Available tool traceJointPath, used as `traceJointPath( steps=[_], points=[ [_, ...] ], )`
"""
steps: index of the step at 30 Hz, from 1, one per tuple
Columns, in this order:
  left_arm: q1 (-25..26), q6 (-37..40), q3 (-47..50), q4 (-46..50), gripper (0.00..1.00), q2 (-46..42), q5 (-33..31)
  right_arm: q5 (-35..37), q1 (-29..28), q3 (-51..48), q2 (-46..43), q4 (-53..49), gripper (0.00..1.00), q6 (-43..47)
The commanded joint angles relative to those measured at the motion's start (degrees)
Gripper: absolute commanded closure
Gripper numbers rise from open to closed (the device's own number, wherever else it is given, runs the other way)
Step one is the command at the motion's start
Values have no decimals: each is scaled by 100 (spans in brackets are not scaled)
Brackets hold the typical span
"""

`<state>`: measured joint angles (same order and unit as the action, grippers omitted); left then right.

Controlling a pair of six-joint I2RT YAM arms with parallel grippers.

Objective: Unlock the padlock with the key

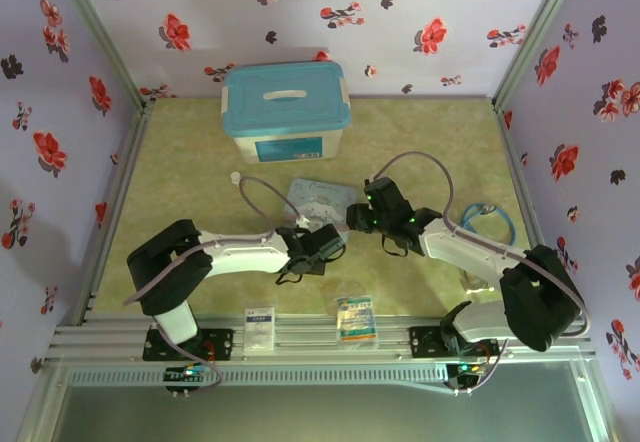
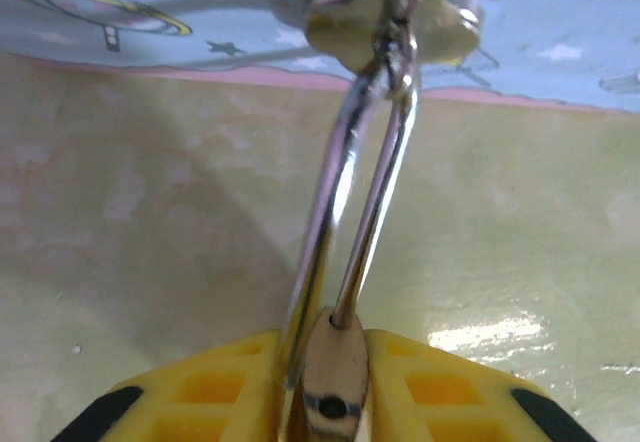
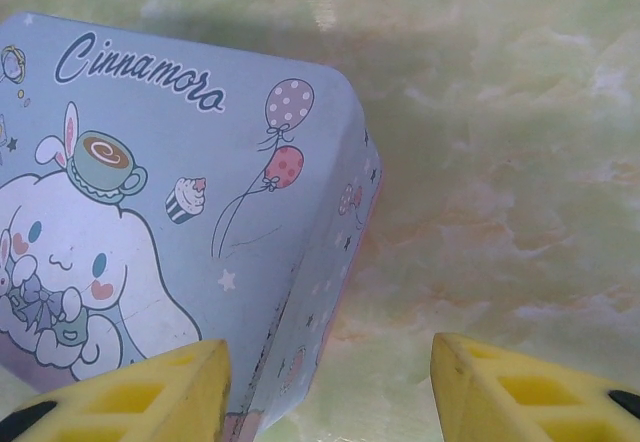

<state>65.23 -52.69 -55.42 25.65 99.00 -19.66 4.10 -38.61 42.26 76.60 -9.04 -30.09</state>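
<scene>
**At mid-counter, key clip clamped in the left end effector**

Near the middle of the counter (image 1: pixel 200 182), both arms reach inward and meet at the near edge of a pale blue cartoon tin (image 1: pixel 318 200).

The left end effector (image 2: pixel 325 347) is closed on a metal key clip. Its two yellow fingers (image 2: pixel 215 387) press the small brass-coloured body from either side. A dark round hole in the body faces the wrist camera. The clip's thin silvery bars run straight away from the fingers toward the tin. Their far end meets a blurred, cream-coloured piece (image 2: pixel 345 22) that I cannot identify. The marbled yellow-green counter lies below the bars. Whether the clip touches the counter I cannot tell.

The right end effector (image 3: pixel 328 362) is open, with its yellow fingers set well apart and nothing between them. It hangs over the tin's corner, where the printed lid shows a white rabbit-eared character, two balloons and the word "Cinnamoro". In the top view the two end effectors sit just beside each other, the right one slightly farther back, over the tin.

Farther back on the counter stands a white storage box with a teal lid (image 1: pixel 285 112), well apart from the tin. A loop of blue cable (image 1: pixel 488 205) lies to the right, near the right arm. Two small packets (image 1: pixel 260 327) rest at the near edge, between the arm bases.
</scene>
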Motion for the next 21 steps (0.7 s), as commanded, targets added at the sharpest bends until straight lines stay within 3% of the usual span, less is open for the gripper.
traceJointPath(
  steps=[1, 10, 21],
  points=[
    [189, 7, -287, 753, 72, 173, -433, -23, 29, -73, 66, 165, 45, -73],
    [538, -18, -960, 1656, 68, 507, -954, -50, 29, -102, 181, 198, 46, -97],
    [705, 140, -1295, 1676, 69, 747, -963, 3, 38, -208, 141, 216, 46, -120]
  ],
)
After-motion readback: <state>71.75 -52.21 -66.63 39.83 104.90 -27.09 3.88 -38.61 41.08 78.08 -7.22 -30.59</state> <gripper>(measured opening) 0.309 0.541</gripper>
